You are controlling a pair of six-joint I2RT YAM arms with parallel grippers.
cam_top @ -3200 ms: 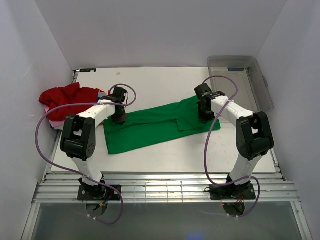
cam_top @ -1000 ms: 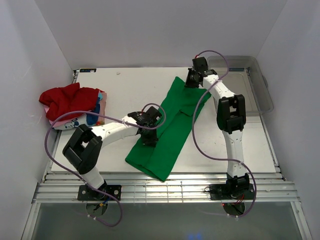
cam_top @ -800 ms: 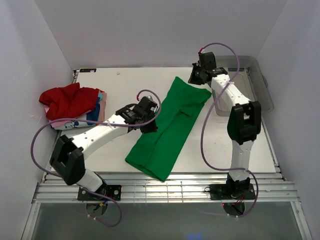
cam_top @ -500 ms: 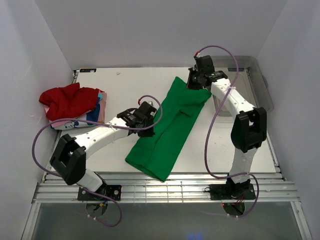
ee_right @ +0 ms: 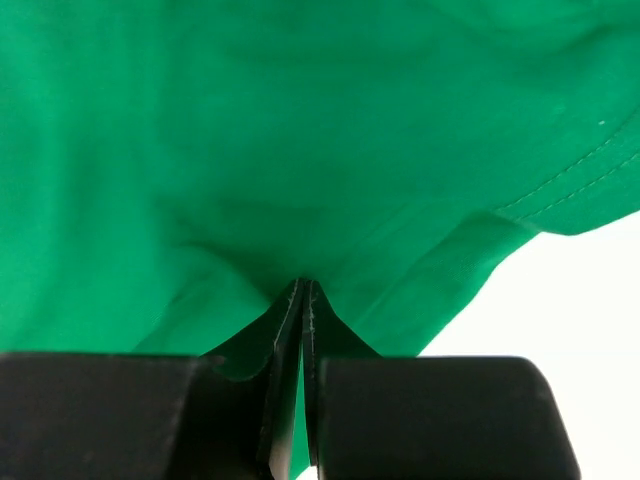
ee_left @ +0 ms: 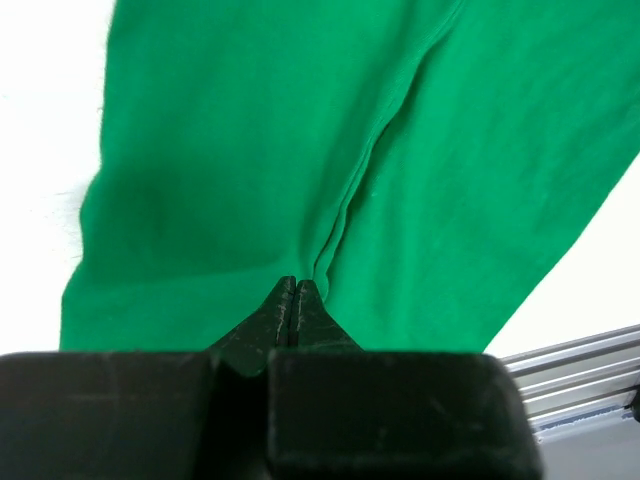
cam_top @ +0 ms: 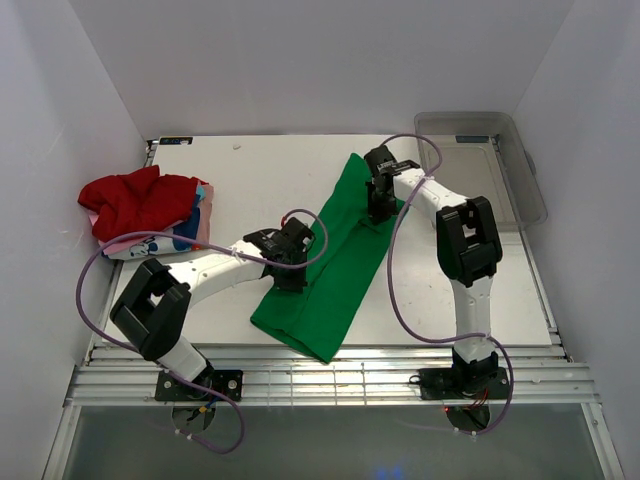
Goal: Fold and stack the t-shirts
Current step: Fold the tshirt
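Right now I see the green t-shirt [cam_top: 335, 270] lying in a long diagonal strip across the middle of the table [cam_top: 270, 170]. My right end effector [ee_right: 303, 287] is pinched onto its upper end, cloth puckering at the tips. My left end effector [ee_left: 295, 287] is closed tight at a crease lower down.

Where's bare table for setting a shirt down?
Free: far centre, between the red t-shirt pile and the green t-shirt; near right, between that t-shirt and the table edge, under the right arm. Crowded: around the pile and the left arm.
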